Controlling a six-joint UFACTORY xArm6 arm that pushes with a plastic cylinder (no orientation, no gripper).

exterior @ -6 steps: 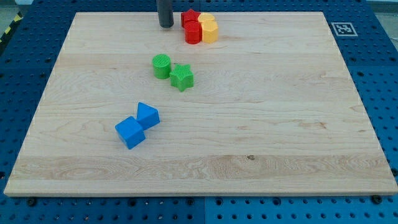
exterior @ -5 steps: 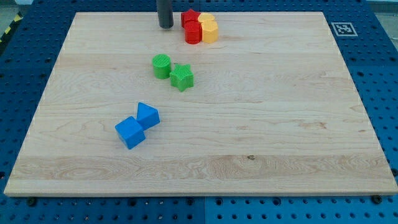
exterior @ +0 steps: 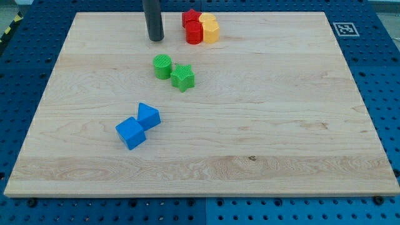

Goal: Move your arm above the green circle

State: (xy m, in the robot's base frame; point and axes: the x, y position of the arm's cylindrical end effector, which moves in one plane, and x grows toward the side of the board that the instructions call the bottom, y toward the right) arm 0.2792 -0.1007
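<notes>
Green circle: a short, bright green cylinder with a ribbed, finely grooved top face, standing flat on the bench in its upper-left part, just beside a green star that sits to the view's lower right of it; whether the two touch cannot be told. Arm: a straight, dark, matte rod entering from the view's top edge and standing near upright; my tip rests at bench level, toward the view's top from the green circle and slightly to its left, apart from it with bare wood between. The end effector is a plain rod with no jaws, so it holds nothing. Bench: a pale wooden board with lengthwise grain and a small dark knot low in the middle, laid on a blue perforated surface. Other blocks, all with the same ribbed plastic look: a red star, a red cylinder and two yellow blocks of unclear shape, clustered together to the view's right of my tip; a blue cube and a blue triangular block touching at a corner, lower left. A black-and-white marker tag sits at the bench's upper-right corner.
</notes>
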